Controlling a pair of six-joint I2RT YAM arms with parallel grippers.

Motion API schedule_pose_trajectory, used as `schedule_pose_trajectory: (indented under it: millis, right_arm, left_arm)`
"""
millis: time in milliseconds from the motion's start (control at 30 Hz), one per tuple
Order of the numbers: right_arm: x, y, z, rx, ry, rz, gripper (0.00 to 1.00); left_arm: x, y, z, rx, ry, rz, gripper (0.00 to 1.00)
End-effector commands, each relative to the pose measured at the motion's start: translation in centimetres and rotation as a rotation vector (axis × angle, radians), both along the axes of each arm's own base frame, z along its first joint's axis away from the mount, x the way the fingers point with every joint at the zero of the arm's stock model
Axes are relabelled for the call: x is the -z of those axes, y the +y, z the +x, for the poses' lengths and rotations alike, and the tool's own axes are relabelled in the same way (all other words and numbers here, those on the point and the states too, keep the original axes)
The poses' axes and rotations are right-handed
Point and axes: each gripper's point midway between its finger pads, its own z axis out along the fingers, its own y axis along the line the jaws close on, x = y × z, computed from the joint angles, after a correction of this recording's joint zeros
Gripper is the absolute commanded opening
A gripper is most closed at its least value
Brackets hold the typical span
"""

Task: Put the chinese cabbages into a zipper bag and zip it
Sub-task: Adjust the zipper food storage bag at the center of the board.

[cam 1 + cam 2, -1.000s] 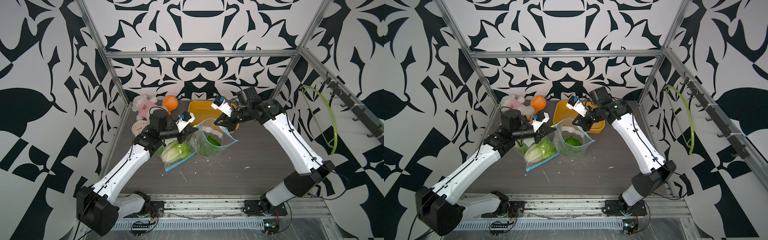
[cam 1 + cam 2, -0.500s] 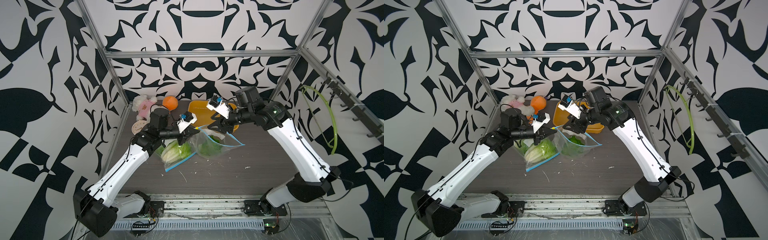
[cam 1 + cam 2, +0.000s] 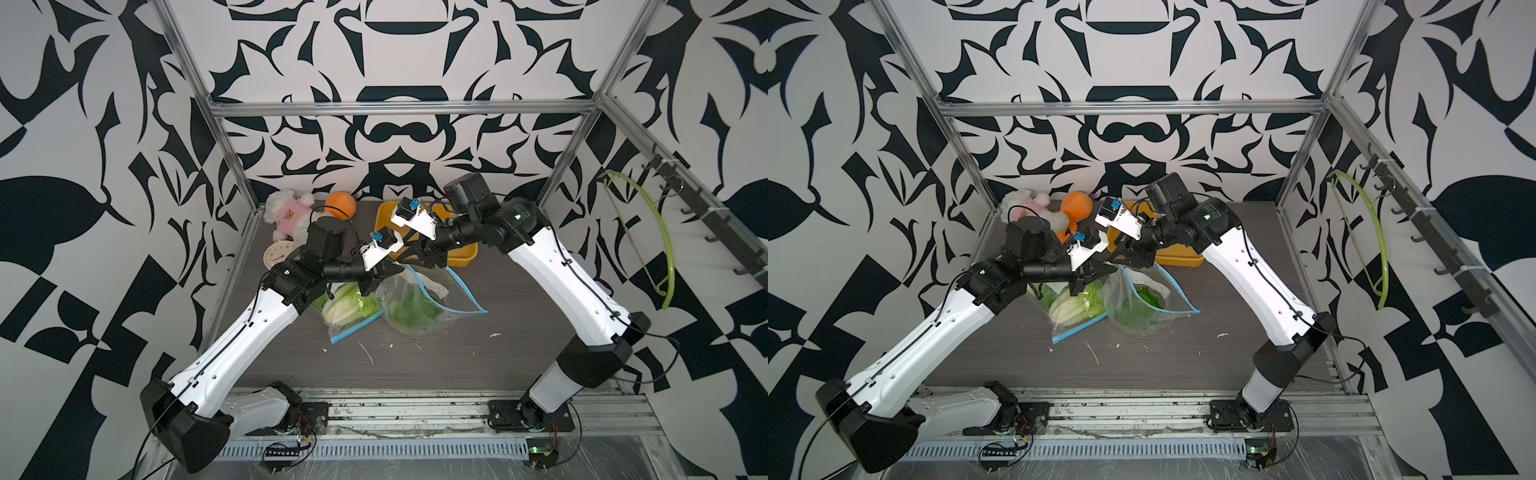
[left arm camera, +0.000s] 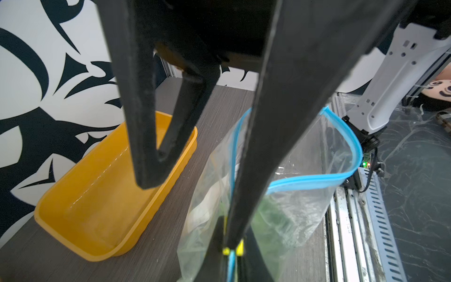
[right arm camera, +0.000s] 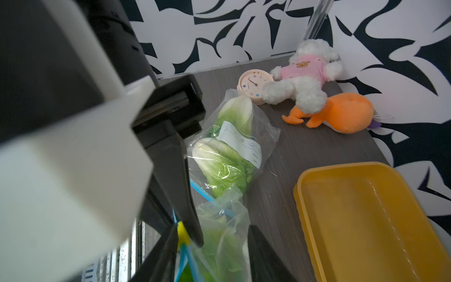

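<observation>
In both top views the left gripper [image 3: 394, 271] is clenched on the raised corner of the open zipper bag [image 3: 457, 305], which has green leaves [image 3: 411, 311] inside. Two chinese cabbages [image 3: 345, 307] lie in a second bag [image 3: 347, 330] flat on the table [image 3: 415, 365], just beside it. The left wrist view shows that gripper pinched on the bag's blue zip edge by a yellow tab [image 4: 227, 250], with the right gripper [image 4: 156, 171] seen in front of a yellow tray [image 4: 97, 207]. In the right wrist view the right gripper's jaws stand apart, released, with the bag's plastic showing between them.
</observation>
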Motion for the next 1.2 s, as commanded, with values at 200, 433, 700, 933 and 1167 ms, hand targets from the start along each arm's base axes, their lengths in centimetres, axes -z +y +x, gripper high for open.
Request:
schedule_pose_trajectory:
  millis: [200, 433, 700, 933, 1167]
  right_arm:
    - [0.1, 0.4, -0.9, -0.045, 0.022, 0.044, 0.40]
    - [0.6, 0.3, -0.5, -0.036, 0.024, 0.041, 0.25]
    - [0.6, -0.1, -0.2, -0.026, 0.028, 0.059, 0.09]
    - [0.0, -0.4, -0.1, -0.019, 0.031, 0.086, 0.07]
    - [-0.9, -0.8, -0.1, -0.017, 0.038, 0.140, 0.06]
  left_arm:
    - [-0.1, 0.4, -0.5, 0.002, -0.028, 0.009, 0.00]
    - [0.0, 0.4, -0.2, -0.002, -0.032, 0.011, 0.00]
    - [0.7, 0.8, 0.0, -0.037, -0.036, 0.025, 0.21]
    - [0.9, 0.9, 0.4, -0.056, -0.053, 0.002, 0.26]
    - [1.1, 1.0, 0.9, -0.066, -0.048, -0.004, 0.09]
